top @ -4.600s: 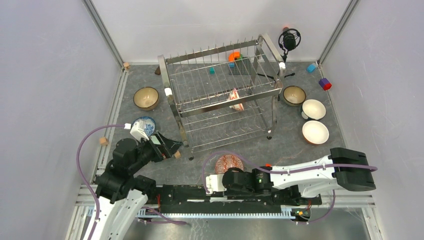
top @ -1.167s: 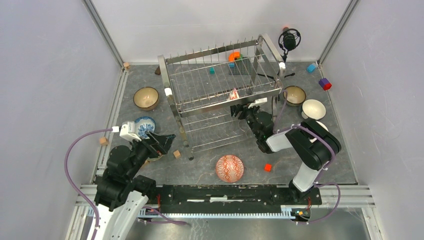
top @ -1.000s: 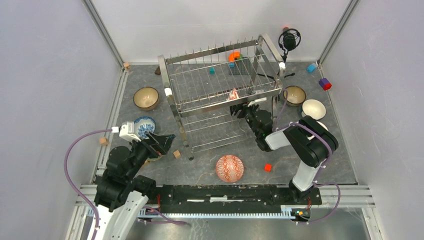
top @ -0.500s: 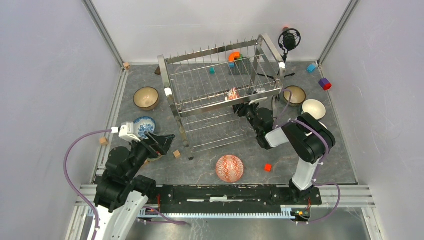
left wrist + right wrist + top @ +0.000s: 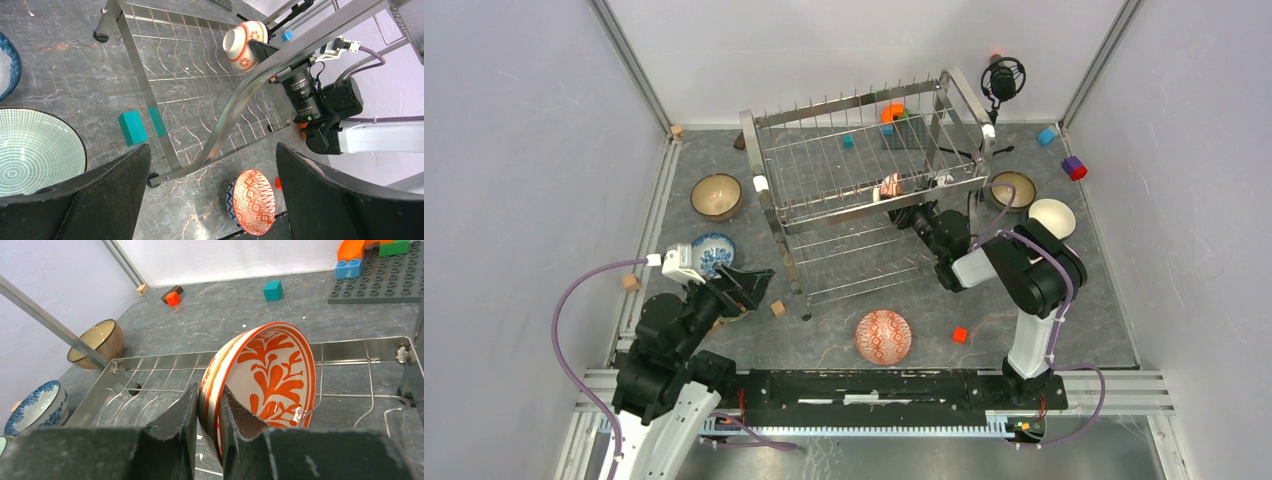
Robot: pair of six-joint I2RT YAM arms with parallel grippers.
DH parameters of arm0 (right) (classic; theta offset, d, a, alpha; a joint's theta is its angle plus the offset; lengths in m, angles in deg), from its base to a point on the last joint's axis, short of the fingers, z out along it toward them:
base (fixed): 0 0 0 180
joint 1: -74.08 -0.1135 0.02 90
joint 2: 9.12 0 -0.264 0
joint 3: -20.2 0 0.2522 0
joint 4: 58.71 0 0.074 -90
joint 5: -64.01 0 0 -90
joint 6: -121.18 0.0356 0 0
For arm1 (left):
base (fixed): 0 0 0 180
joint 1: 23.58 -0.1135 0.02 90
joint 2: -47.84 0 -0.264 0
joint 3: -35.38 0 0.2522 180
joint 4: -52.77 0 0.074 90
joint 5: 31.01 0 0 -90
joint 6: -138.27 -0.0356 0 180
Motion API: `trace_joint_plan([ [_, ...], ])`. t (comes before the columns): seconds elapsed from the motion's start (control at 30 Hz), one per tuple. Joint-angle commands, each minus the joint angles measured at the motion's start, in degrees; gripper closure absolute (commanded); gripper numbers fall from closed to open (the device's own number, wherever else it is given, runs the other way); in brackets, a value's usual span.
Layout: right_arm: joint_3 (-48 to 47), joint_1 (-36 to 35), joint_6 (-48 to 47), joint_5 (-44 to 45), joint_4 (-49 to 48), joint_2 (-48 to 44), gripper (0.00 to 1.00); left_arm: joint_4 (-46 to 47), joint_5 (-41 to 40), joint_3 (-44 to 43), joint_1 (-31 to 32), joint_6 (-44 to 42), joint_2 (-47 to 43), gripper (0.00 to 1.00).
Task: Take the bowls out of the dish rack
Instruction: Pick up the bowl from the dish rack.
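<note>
The right tool (image 5: pixel 207 400) is pinched narrow on the rim of the red-and-white floral bowl (image 5: pixel 270 375), with one finger on each face (the bowl stands on edge). That bowl sits in the dish rack (image 5: pixel 864 215), by its near rail, right of centre. The left tool (image 5: pixel 212 175) hangs wide open, holding nothing, over the table (image 5: pixel 824 330) by the rack's near-left leg, beside a pale green bowl (image 5: pixel 30 150). A brown bowl (image 5: pixel 717 195) rests on the table at the far left.

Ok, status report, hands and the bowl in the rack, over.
Left hand open, empty. Right hand shut on rim of red-and-white floral bowl. Bowl on edge in dish rack, not yet lifted. Rack wires close alongside.
</note>
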Motion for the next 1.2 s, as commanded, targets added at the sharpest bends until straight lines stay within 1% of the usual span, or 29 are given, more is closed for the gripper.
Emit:
trace_joint_plan([
  [0.0, -1.7, -0.6, 3.9, -6.3, -0.7, 0.9, 0.82, 2.7, 1.0, 0.0, -0.2, -2.5, 0.2, 0.0],
  [0.27, -1.6, -0.4, 7.6, -8.7, -5.1, 0.7, 1.0, 2.7, 1.2, 0.0, -0.1, -2.4, 0.0, 0.0],
  [0.77, -1.1, -0.3, 20.8, -12.2, -18.3, 0.3, 1.0, 2.7, 1.1, 0.0, -0.2, -2.4, 0.3, 0.0],
  [1.0, 0.8, -0.3, 29.2, -14.9, -28.0, 0.1, 1.0, 2.5, 0.9, -0.1, -0.1, -2.4, 0.3, 0.0],
  [1.07, 1.8, -0.3, 30.5, -15.7, -30.0, -0.8, 1.0, 2.5, 0.5, -0.1, -0.1, -2.3, 0.3, 0.0],
  [1.17, 3.6, -0.3, 30.3, -16.8, -29.8, -3.9, 1.0, 2.3, 0.4, -0.1, -0.2, -2.3, 0.2, 0.0],
])
